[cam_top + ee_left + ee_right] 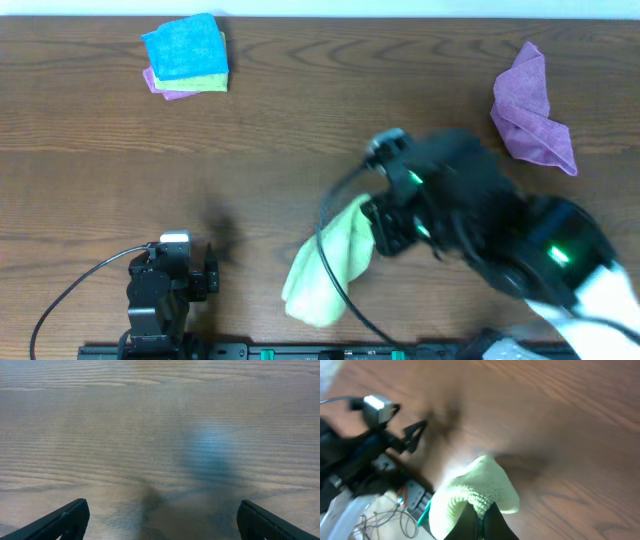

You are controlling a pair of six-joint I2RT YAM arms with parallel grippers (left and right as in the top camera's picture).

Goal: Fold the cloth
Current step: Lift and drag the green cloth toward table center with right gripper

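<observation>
A pale green cloth (325,270) hangs bunched from my right gripper (385,228) above the table's front middle. In the right wrist view the right gripper's fingers (481,522) are shut on a fold of the green cloth (475,487), which drapes away from them. My left gripper (175,272) rests near the front left edge. In the left wrist view the left gripper (160,520) is open and empty, with only bare wood between its fingertips.
A stack of folded cloths (186,55), blue on top of green and pink, lies at the back left. A crumpled purple cloth (533,108) lies at the back right. The left arm and its cables show in the right wrist view (365,450).
</observation>
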